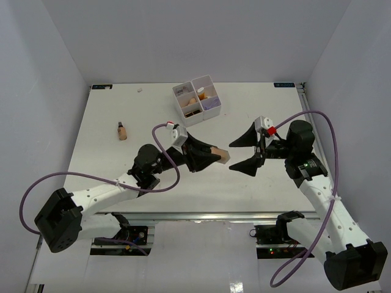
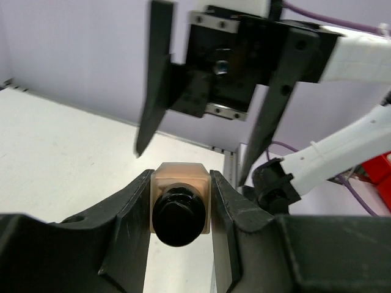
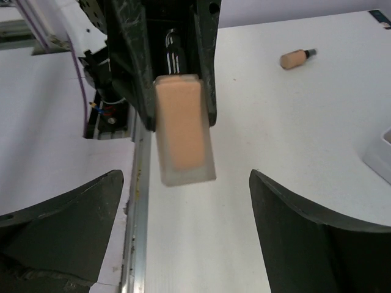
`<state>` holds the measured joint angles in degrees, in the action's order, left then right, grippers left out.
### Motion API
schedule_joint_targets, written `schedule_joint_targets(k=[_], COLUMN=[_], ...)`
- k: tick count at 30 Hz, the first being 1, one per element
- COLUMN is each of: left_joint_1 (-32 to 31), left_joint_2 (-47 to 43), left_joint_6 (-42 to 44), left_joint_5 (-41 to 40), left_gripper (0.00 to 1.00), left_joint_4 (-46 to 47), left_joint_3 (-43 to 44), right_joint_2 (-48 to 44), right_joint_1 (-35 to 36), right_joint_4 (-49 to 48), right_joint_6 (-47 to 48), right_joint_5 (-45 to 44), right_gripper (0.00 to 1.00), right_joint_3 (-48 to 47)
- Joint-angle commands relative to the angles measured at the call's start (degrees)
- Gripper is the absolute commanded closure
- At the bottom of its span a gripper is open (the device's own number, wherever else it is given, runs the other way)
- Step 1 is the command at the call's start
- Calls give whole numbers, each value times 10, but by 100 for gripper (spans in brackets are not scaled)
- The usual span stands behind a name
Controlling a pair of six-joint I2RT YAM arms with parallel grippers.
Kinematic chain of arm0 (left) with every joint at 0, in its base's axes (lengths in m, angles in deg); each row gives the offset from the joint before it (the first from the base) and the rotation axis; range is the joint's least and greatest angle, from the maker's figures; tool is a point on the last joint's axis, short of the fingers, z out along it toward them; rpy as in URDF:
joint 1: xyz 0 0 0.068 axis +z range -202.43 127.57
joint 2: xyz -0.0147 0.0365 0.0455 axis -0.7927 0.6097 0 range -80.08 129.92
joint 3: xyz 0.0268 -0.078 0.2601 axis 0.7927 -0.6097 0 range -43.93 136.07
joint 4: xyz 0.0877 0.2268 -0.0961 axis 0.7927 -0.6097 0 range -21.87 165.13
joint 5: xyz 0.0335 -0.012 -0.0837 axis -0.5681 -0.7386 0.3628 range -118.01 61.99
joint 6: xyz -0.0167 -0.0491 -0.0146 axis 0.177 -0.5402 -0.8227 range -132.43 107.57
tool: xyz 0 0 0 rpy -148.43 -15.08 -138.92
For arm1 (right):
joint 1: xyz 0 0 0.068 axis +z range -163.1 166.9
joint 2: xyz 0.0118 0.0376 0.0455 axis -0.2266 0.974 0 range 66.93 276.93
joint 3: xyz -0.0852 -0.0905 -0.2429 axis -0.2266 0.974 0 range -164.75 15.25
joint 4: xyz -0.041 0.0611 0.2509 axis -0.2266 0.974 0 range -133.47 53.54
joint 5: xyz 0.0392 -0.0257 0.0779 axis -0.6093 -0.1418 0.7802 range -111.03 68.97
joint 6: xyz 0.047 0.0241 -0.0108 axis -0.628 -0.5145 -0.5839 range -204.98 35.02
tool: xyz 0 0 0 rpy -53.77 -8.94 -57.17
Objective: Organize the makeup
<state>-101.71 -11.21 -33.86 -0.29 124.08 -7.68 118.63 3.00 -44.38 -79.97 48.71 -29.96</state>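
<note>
My left gripper [image 1: 215,156] is shut on a rectangular tan bottle [image 1: 223,156] with a black cap and holds it level above the table. In the left wrist view the bottle [image 2: 181,189] sits cap-first between my fingers [image 2: 125,220]. My right gripper [image 1: 231,156] is open, and its jaws stand wide just short of the bottle's far end without touching it. In the right wrist view the bottle [image 3: 183,131] hangs just ahead of my open fingers [image 3: 67,213]. A small tan bottle with a dark cap [image 1: 122,130] lies at the table's left; it also shows in the right wrist view [image 3: 296,58].
The white four-compartment box [image 1: 211,90] stands at the back centre with several small items inside; its corner shows in the right wrist view [image 3: 382,155]. The table's metal front edge [image 3: 137,201] runs below the grippers. White walls close in three sides.
</note>
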Motion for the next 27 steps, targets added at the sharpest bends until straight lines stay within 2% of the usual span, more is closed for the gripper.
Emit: schedule_joint_targets(k=[1, 4, 8, 11, 16, 21, 25, 27], left_joint_1=[53, 105, 164, 199, 245, 264, 271, 273], left_joint_2=[-44, -38, 34, 125, 294, 444, 572, 611], left_joint_6=[-16, -14, 21, 73, 145, 195, 201, 207], left_joint_5=[-35, -38, -34, -32, -3, 12, 19, 11], left_gripper=[100, 100, 100, 100, 100, 100, 100, 100], left_joint_4=[-80, -155, -273, -335, -448, -494, -521, -515], left_joint_3=[17, 51, 154, 269, 485, 677, 853, 902], right_joint_2=[-46, -81, -109, -113, -124, -127, -121, -119], right_joint_1=[-5, -16, -33, -48, -51, -49, -48, -46], right_joint_4=[40, 52, 49, 48, 60, 69, 72, 73], right_joint_6=[80, 104, 151, 188, 206, 212, 213, 214], right_joint_5=[-96, -146, -164, -122, -120, -131, -134, -135], right_gripper=[10, 10, 10, 10, 10, 10, 10, 10], right_joint_3=[10, 50, 110, 140, 144, 143, 141, 141])
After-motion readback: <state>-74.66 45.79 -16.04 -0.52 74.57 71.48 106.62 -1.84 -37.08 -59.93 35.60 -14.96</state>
